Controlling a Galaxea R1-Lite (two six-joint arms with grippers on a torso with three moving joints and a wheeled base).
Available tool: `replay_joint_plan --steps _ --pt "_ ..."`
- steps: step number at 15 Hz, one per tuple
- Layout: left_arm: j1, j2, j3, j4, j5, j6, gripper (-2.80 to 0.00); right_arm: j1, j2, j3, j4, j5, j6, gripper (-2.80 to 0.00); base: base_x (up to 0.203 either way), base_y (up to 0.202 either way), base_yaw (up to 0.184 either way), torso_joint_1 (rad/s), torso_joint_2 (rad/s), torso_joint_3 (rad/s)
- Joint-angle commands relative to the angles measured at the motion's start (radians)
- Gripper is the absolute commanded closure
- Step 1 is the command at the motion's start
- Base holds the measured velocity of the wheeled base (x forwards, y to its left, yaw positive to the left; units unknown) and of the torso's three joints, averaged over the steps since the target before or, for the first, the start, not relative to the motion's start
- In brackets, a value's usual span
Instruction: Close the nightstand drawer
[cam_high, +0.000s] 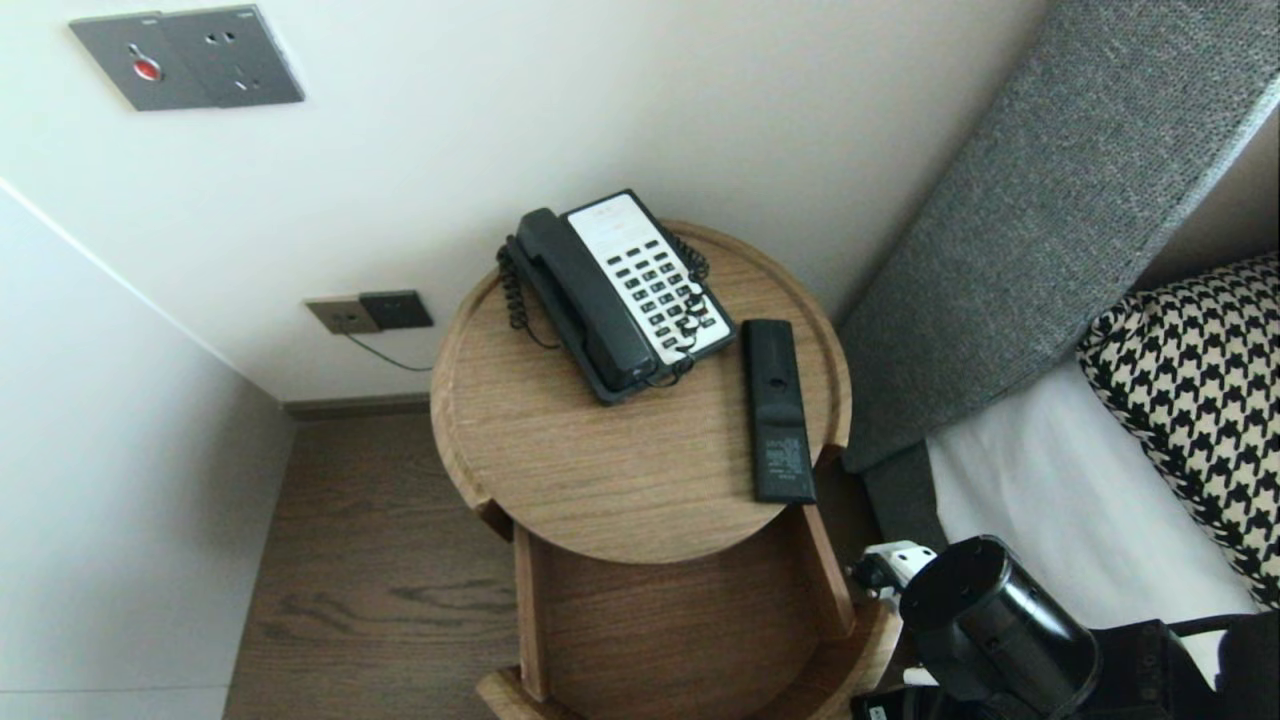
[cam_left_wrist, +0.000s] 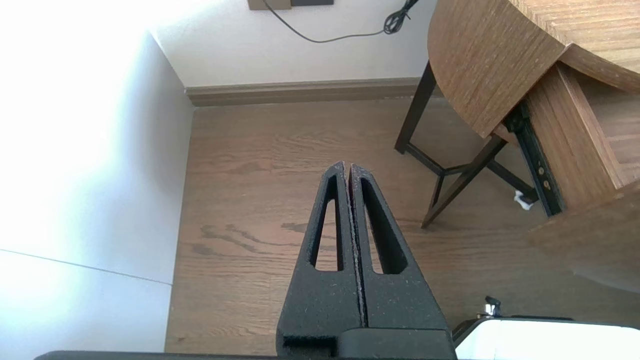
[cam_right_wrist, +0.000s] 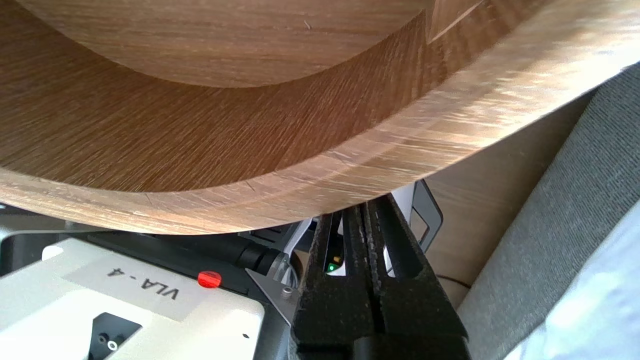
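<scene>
We see one round wooden bedside table (cam_high: 600, 470) in a room corner, beside one bed with a grey headboard (cam_high: 1050, 200) and one houndstooth pillow (cam_high: 1200, 400). Two things lie on the tabletop: one black-and-white corded telephone (cam_high: 620, 290) toward the wall, and one black remote control (cam_high: 778, 410) just beside it, near the rim on the bed side. The table has one open drawer (cam_high: 660, 620) under the top.

The right gripper (cam_right_wrist: 367, 210) is clenched and holds nothing. It sits just under the curved edge of that drawer, and its arm (cam_high: 1000, 620) shows between table and bed. The left gripper (cam_left_wrist: 348, 167), also clenched and holding nothing, hangs above the wooden floor (cam_left_wrist: 250, 200), well apart from the table. On the wall we count one large grey panel (cam_high: 185, 55) and two small plates (cam_high: 342, 315) low down.
</scene>
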Motion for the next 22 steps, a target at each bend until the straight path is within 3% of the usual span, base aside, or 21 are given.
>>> replay_joint_plan --steps 1,9,22 --pt "0.0 0.0 0.0 0.0 0.001 0.0 0.0 -0.003 0.04 -0.039 -0.002 -0.001 0.002 0.0 0.0 0.0 0.0 0.0 0.0 0.0" --pt "0.0 0.0 0.0 0.0 0.001 0.0 0.0 -0.015 0.126 -0.138 -0.003 -0.005 -0.022 0.0 0.0 0.0 0.0 0.0 0.0 0.0" --pt "0.0 0.0 0.0 0.0 0.001 0.0 0.0 -0.015 0.153 -0.283 -0.001 -0.116 -0.111 0.0 0.0 0.0 0.0 0.0 0.0 0.0"
